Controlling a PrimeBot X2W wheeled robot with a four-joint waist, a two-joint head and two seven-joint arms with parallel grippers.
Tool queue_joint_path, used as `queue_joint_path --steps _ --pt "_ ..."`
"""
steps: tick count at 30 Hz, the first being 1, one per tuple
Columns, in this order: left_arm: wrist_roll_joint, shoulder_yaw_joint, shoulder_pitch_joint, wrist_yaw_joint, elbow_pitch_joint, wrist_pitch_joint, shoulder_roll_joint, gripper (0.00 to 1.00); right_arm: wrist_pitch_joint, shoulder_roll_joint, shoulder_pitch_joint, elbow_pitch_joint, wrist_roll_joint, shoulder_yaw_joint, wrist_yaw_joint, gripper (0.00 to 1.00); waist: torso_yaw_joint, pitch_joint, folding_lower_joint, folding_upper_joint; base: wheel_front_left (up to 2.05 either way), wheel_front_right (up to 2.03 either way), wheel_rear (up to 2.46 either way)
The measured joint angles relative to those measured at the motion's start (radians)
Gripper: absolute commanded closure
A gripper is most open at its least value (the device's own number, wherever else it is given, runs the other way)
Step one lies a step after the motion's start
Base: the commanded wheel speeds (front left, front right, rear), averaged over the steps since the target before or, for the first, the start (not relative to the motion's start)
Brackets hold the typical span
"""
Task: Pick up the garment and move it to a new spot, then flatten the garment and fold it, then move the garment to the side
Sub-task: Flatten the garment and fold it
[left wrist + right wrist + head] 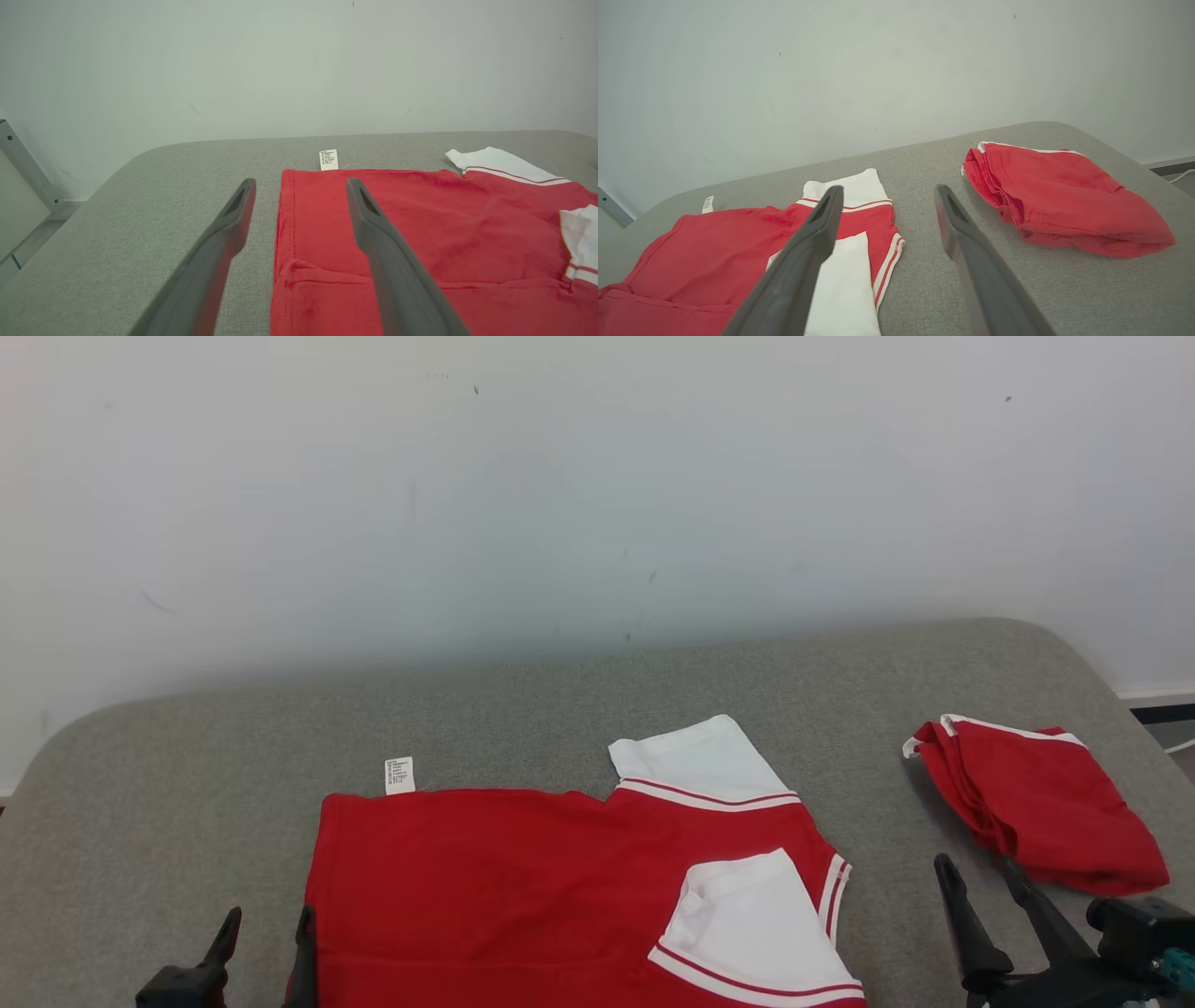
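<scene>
Shirt (523,887), red with white sleeves (695,761), is lying flat across the lower middle of the head view on the grey table (280,728). Its long axis is running left to right, with the hem (284,224) at the left and the sleeves at the right. Left gripper (269,917) is hovering at the lower left, fingers spread apart and holding nothing. In the left wrist view the hem edge is running straight up between the two fingers, so this arm is sitting nearest the hem. Right gripper (978,866) is hanging at the lower right, fingers likewise apart and empty, between the sleeve end and a folded red garment (1046,812) lying at the right edge. Each arm seems to be lining up with its own end of the shirt, so a lengthwise fold is probably calling for both together.
</scene>
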Motion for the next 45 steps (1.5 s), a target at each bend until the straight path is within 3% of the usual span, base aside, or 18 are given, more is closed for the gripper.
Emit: queue_joint_path --steps 6,12,14,19,27,36,45 --pt "-0.002 -0.006 -0.027 0.000 -0.006 0.048 -0.007 0.00 0.027 0.009 -0.060 0.010 0.041 0.011 0.016 0.00 0.003 0.027 0.0000 0.0001 0.00 0.00 0.00" --pt "0.013 -0.052 -0.184 -0.047 0.046 0.176 0.016 0.00 0.169 0.005 -0.229 0.095 0.098 0.017 0.013 0.00 0.011 0.070 0.0001 0.0000 0.00 0.00 0.00" --pt "0.013 -0.055 -0.250 -0.061 0.079 0.233 0.017 0.00 0.246 0.006 -0.297 0.154 0.118 0.019 -0.020 0.00 0.016 0.088 0.0001 0.0001 0.00 0.00 0.00" --pt "0.013 -0.074 -0.406 -0.088 0.162 0.382 0.007 0.00 0.419 -0.018 -0.463 0.258 0.104 0.061 -0.062 0.00 0.029 0.143 0.0001 0.0001 0.00 0.00 0.00" --pt "0.009 -0.095 -0.623 -0.099 0.276 0.580 -0.065 0.00 0.602 -0.045 -0.704 0.343 0.077 0.108 -0.087 0.00 0.060 0.248 0.0002 0.0002 0.00 0.00 0.00" --pt "0.010 -0.111 -0.785 -0.090 0.366 0.694 -0.134 0.00 0.678 -0.067 -0.876 0.381 0.072 0.079 -0.126 0.00 0.112 0.375 0.0002 0.0002 0.00 0.00 0.00" --pt "0.010 -0.103 -0.892 -0.077 0.453 0.723 -0.165 0.00 0.703 -0.063 -0.967 0.481 0.052 0.086 -0.148 0.00 0.173 0.491 0.0001 0.0003 0.00 0.00 0.00"
